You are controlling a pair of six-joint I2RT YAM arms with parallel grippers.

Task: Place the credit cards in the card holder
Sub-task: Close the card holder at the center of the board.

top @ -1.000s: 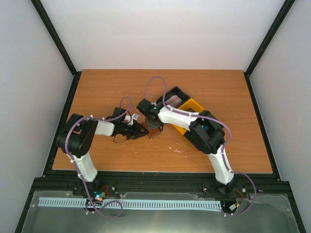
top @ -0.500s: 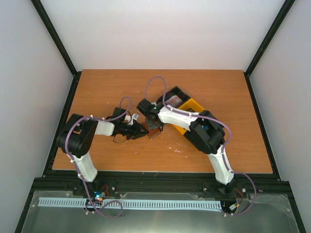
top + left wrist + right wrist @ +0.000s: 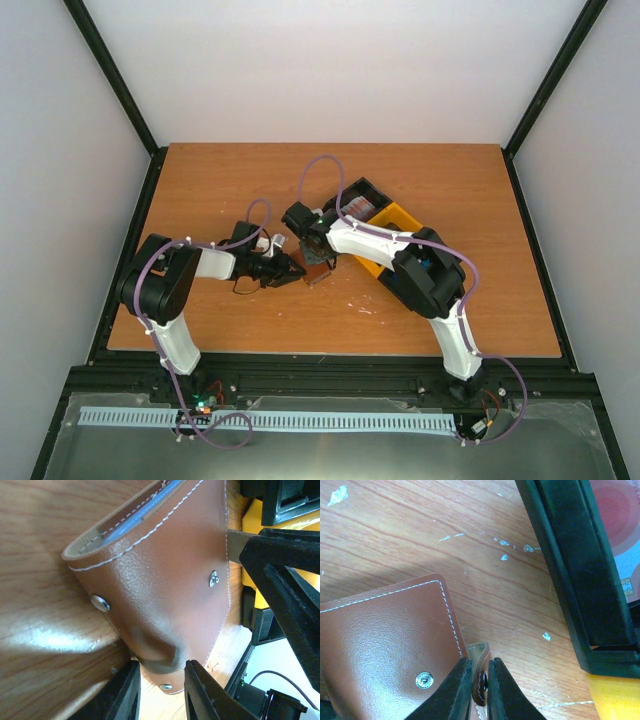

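Note:
The brown card holder (image 3: 319, 271) lies on the table between both grippers. In the left wrist view it (image 3: 165, 565) fills the frame, a blue card inside it showing at the top. My left gripper (image 3: 161, 667) (image 3: 287, 268) has its jaws closed on the holder's lower folded edge, and the leather is dented there. My right gripper (image 3: 480, 672) (image 3: 314, 254) is shut on the holder's snap tab (image 3: 481, 652), beside the brown flap (image 3: 385, 645). Red-and-white credit cards (image 3: 620, 535) lie in the black bin (image 3: 570, 565); they also show in the top view (image 3: 357, 207).
The black bin (image 3: 362, 196) and a yellow bin (image 3: 397, 228) stand side by side just right of the holder, partly under my right arm. The yellow bin's edge (image 3: 615, 700) is close to my right gripper. The wooden table (image 3: 230, 180) carries small white scuff marks.
Almost nothing has changed. Both grippers keep their hold on the card holder, and only my right arm's elbow has shifted slightly.

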